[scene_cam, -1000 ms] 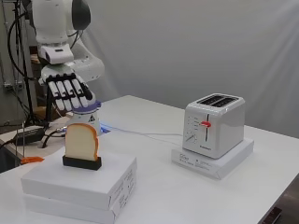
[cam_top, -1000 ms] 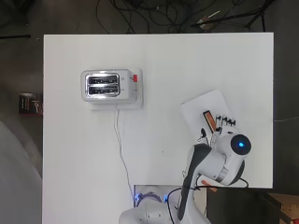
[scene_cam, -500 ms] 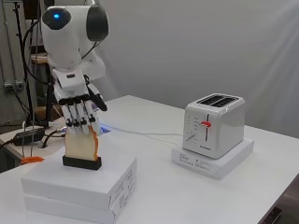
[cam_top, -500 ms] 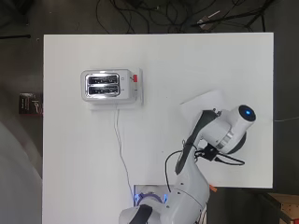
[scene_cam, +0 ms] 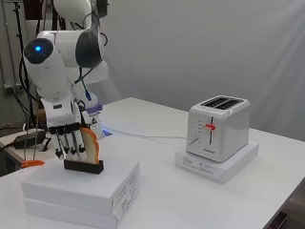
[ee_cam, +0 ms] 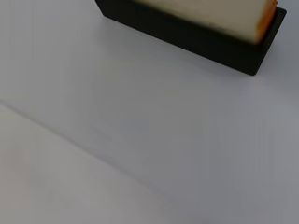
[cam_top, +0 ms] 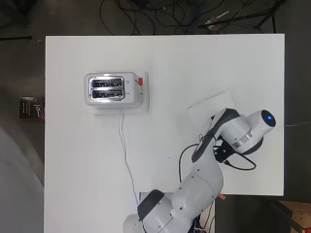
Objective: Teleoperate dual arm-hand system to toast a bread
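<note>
Hand (scene_cam: pixel 66 138) lowered against bread slice (scene_cam: pixel 90 145) (upright in black holder (scene_cam: pixel 84 166)), fingers straight, gripping nothing, print unreadable

The arm (scene_cam: pixel 62 52) is glossy white, built of rounded, bulbous segments with dark grey bands at the joints. A small blue light glows on the segment nearest the wrist, seen in both the overhead and side views. Black cables (cam_top: pixel 187 158) loop along the outside of the arm. The hand (scene_cam: pixel 66 136) has a white, boxy palm and slim fingers (scene_cam: pixel 71 143) in black with white sections. The base (cam_top: pixel 155 213) is white with a purple collar.
</note>
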Available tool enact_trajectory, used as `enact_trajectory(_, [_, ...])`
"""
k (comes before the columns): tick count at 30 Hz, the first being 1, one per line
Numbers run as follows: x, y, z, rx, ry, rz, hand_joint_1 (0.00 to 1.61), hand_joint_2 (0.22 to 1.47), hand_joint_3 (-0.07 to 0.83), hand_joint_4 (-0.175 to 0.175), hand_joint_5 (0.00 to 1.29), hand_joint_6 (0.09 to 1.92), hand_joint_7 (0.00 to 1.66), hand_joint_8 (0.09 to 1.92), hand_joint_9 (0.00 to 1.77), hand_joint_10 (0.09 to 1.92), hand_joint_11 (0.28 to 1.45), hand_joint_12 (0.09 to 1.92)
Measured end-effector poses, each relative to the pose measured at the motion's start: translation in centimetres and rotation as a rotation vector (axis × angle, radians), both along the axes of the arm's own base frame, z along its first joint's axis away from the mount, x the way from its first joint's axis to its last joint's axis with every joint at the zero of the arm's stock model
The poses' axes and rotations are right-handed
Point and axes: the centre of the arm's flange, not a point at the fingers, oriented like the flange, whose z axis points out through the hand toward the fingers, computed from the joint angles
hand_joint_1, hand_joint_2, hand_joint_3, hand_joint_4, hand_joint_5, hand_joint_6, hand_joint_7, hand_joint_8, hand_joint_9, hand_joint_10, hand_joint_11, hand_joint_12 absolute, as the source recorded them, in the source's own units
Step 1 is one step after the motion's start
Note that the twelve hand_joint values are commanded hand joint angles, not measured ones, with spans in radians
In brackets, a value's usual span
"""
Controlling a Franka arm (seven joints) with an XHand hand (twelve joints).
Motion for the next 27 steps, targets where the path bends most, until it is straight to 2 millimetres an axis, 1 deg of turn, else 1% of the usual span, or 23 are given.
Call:
enact_trajectory(1, [-0.1,-0.1,-0.6,0.003,0.007,0.0,1.1,1.2,0.0,-0.095,0.64,1.16,0.96,0.83,1.38,0.09,0.66,0.97])
enact_trajectory(2, [-0.3,-0.1,-1.1,0.006,0.007,-0.003,1.15,1.21,0.001,-0.108,0.63,1.31,0.96,0.95,1.4,0.09,0.65,0.97])
enact_trajectory(3, [-0.6,0.1,-1.3,0.01,-0.005,-0.009,1.16,1.22,0.0,-0.109,0.63,1.41,0.96,1.01,1.41,0.09,0.64,0.96])
enact_trajectory(4, [-1.2,0.2,-1.3,0.015,-0.039,-0.021,1.17,1.22,0.0,-0.105,0.63,1.46,0.95,1.03,1.41,0.09,0.64,0.93])
enact_trajectory(6, [-2.1,0.5,-0.5,0.017,-0.114,-0.046,1.17,1.23,0.0,-0.099,0.63,1.52,0.94,1.03,1.4,0.09,0.64,0.86])
enact_trajectory(8, [-2.4,1.2,1.3,-0.002,-0.193,-0.059,1.17,1.23,0.0,-0.101,0.65,1.55,0.92,1.02,1.36,0.09,0.64,0.72])
enact_trajectory(10, [-2.3,2.5,3.7,-0.016,-0.257,-0.057,1.17,1.23,0.0,-0.097,0.67,1.55,0.91,1.0,1.33,0.09,0.67,0.54])
enact_trajectory(11, [-2.3,3.3,5.2,-0.022,-0.293,-0.047,1.18,1.22,0.0,-0.099,0.69,1.53,0.9,1.0,1.31,0.09,0.69,0.45])
enact_trajectory(13, [-2.4,5.3,9.0,-0.03,-0.39,0.012,1.18,1.21,-0.001,-0.097,0.71,1.5,0.93,0.96,1.3,0.09,0.72,0.35])
enact_trajectory(14, [-2.4,6.5,11.0,-0.033,-0.437,0.051,1.19,1.2,-0.001,-0.103,0.7,1.44,0.97,0.96,1.34,0.09,0.73,0.38])
enact_trajectory(16, [-2.2,8.7,15.1,-0.036,-0.514,0.154,1.21,1.19,-0.002,-0.117,0.69,1.37,1.01,0.97,1.38,0.09,0.71,0.53])
enact_trajectory(17, [-1.9,9.6,16.6,-0.039,-0.541,0.214,1.21,1.19,-0.003,-0.121,0.69,1.36,1.02,0.97,1.4,0.09,0.7,0.58])
enact_trajectory(19, [-0.2,12.1,19.0,-0.05,-0.585,0.369,1.21,1.18,-0.001,-0.131,0.69,1.35,1.03,0.97,1.42,0.09,0.68,0.66])
enact_trajectory(20, [0.9,13.7,19.6,-0.051,-0.595,0.443,1.21,1.19,-0.002,-0.137,0.69,1.36,1.04,0.96,1.42,0.09,0.66,0.68])
enact_trajectory(21, [2.1,15.6,19.8,-0.048,-0.594,0.517,1.21,1.19,-0.001,-0.14,0.68,1.37,1.04,0.96,1.41,0.09,0.66,0.67])
enact_trajectory(22, [3.4,18.0,19.7,-0.037,-0.578,0.587,1.21,1.19,-0.001,-0.143,0.68,1.39,1.04,0.94,1.39,0.09,0.66,0.63])
enact_trajectory(23, [4.8,20.6,19.1,-0.019,-0.539,0.645,1.21,1.19,0.001,-0.146,0.68,1.4,1.04,0.93,1.38,0.09,0.67,0.58])
enact_trajectory(24, [5.8,22.4,18.7,-0.009,-0.511,0.675,1.22,1.19,0.002,-0.15,0.67,1.41,1.04,0.92,1.38,0.09,0.67,0.54])
enact_trajectory(26, [8.4,26.1,18.8,-0.004,-0.473,0.724,1.22,1.18,-0.001,-0.158,0.68,1.4,1.05,0.9,1.37,0.09,0.68,0.48])
enact_trajectory(27, [10.1,28.7,19.1,-0.003,-0.462,0.755,1.22,1.18,-0.001,-0.16,0.68,1.4,1.06,0.89,1.36,0.09,0.69,0.44])
